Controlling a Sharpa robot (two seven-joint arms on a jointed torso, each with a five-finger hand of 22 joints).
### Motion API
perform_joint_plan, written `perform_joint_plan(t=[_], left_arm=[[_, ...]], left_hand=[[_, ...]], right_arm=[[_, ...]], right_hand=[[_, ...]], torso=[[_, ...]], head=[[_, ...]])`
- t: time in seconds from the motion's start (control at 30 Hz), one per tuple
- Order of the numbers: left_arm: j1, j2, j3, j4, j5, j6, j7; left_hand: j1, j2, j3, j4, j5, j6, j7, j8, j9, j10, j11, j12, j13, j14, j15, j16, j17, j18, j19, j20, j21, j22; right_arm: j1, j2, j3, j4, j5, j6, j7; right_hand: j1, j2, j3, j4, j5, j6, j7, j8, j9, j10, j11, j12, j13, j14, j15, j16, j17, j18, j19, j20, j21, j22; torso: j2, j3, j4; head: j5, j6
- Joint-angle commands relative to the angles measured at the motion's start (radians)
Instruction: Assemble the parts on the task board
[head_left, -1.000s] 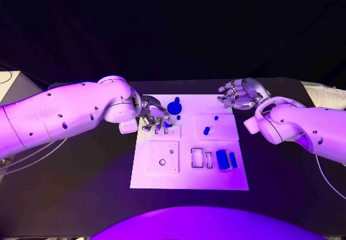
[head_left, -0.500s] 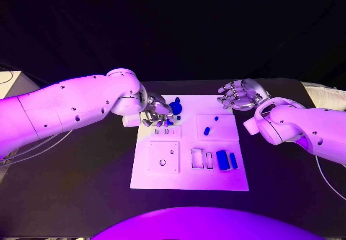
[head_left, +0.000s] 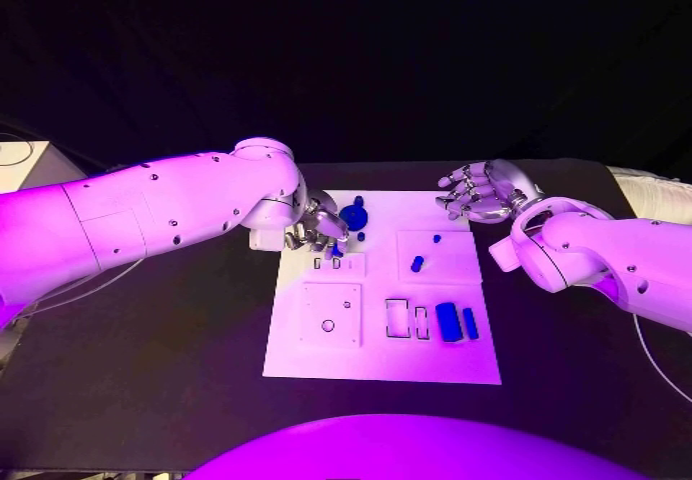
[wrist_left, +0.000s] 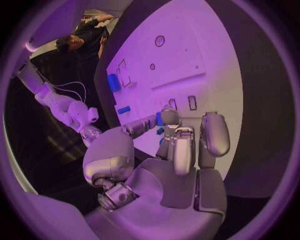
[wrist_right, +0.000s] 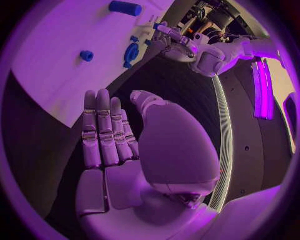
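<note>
The white task board (head_left: 382, 350) lies in the middle of the black table. My left hand (head_left: 315, 229) hovers over its far left corner, beside a round blue disc part (head_left: 351, 213). In the left wrist view this hand (wrist_left: 178, 145) pinches a small blue part (wrist_left: 160, 119) between thumb and a finger, above two small slots (wrist_left: 192, 102). My right hand (head_left: 476, 192) hangs off the board's far right corner with fingers spread and nothing in it. A blue peg (head_left: 417, 263) and a blue stud (head_left: 434, 238) sit on the right square plate.
Two blue blocks (head_left: 456, 321) stand at the board's right side, next to two narrow rectangular slots (head_left: 404, 317). A square plate with a round hole (head_left: 329, 313) takes the left middle. Black table (head_left: 144, 360) surrounds the board. A pale box (head_left: 22, 160) stands at the far left.
My left hand has sunk slightly, turned and closed a little, beside the disc. My right hand has stayed where it was.
</note>
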Motion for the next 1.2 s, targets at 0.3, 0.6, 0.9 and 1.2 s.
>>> perform_joint_plan(t=[0.3, 0.6, 0.9, 1.2], left_arm=[[0.006, 0.014, -0.019, -0.012, 0.026, 0.040, -0.002], [0.006, 0.015, -0.030, -0.015, 0.095, 0.029, -0.001], [0.006, 0.017, -0.042, -0.016, 0.100, 0.027, -0.002], [0.006, 0.015, -0.051, -0.017, 0.078, 0.008, -0.002]], left_hand=[[-0.004, 0.019, 0.122, -0.124, 0.008, 0.149, -0.111, -0.030, 0.002, 0.089, -0.065, 0.001, 0.019, 0.105, -0.013, 0.004, 0.263, -0.010, 0.012, -0.005, 0.009, 0.012], [-0.005, 0.026, 0.125, -0.124, 0.011, 0.154, -0.113, -0.036, 0.002, 0.092, -0.066, -0.001, 0.021, 0.105, -0.014, 0.004, 0.263, -0.012, 0.017, -0.006, 0.014, 0.019], [-0.005, 0.027, 0.126, -0.124, 0.012, 0.156, -0.113, -0.038, 0.002, 0.093, -0.067, -0.001, 0.024, 0.105, -0.015, 0.002, 0.261, -0.012, 0.019, -0.006, 0.016, 0.021], [-0.008, 0.029, 0.126, -0.122, 0.011, 0.157, -0.113, -0.040, 0.003, 0.093, -0.067, -0.004, 0.019, 0.103, -0.015, 0.000, 0.256, -0.012, 0.020, -0.007, 0.016, 0.021]], right_arm=[[-0.001, 0.002, 0.000, -0.001, -0.001, 0.009, 0.007], [-0.002, 0.003, 0.000, -0.001, 0.000, 0.008, 0.007], [-0.003, 0.002, 0.000, 0.000, 0.000, 0.008, 0.007], [-0.003, 0.000, 0.000, 0.000, 0.001, 0.008, 0.008]], right_hand=[[0.002, -0.004, 0.006, 0.000, 0.009, -0.009, 0.030, 0.007, -0.001, -0.009, 0.000, -0.002, -0.003, -0.008, 0.003, -0.004, 0.002, 0.008, -0.005, 0.005, -0.005, -0.002], [-0.001, -0.005, 0.007, 0.000, 0.012, -0.010, 0.031, 0.007, -0.002, -0.010, 0.001, -0.001, -0.004, -0.009, 0.004, -0.005, 0.002, 0.008, -0.006, 0.005, -0.006, -0.003], [-0.002, -0.006, 0.008, -0.002, 0.015, -0.012, 0.031, 0.008, -0.002, -0.012, 0.001, -0.001, -0.006, -0.010, 0.004, -0.006, 0.003, 0.008, -0.007, 0.006, -0.007, -0.004], [-0.003, -0.006, 0.009, -0.002, 0.015, -0.012, 0.031, 0.008, -0.002, -0.012, 0.001, 0.000, -0.007, -0.011, 0.004, -0.006, 0.003, 0.008, -0.007, 0.006, -0.007, -0.004]], torso=[[0.000, -0.0005, 0.0001], [0.001, -0.0001, -0.0010], [0.001, 0.0001, -0.0010], [0.001, 0.0004, -0.0010]], head=[[0.006, -0.007], [0.007, -0.007], [0.005, -0.007], [0.005, -0.007]])
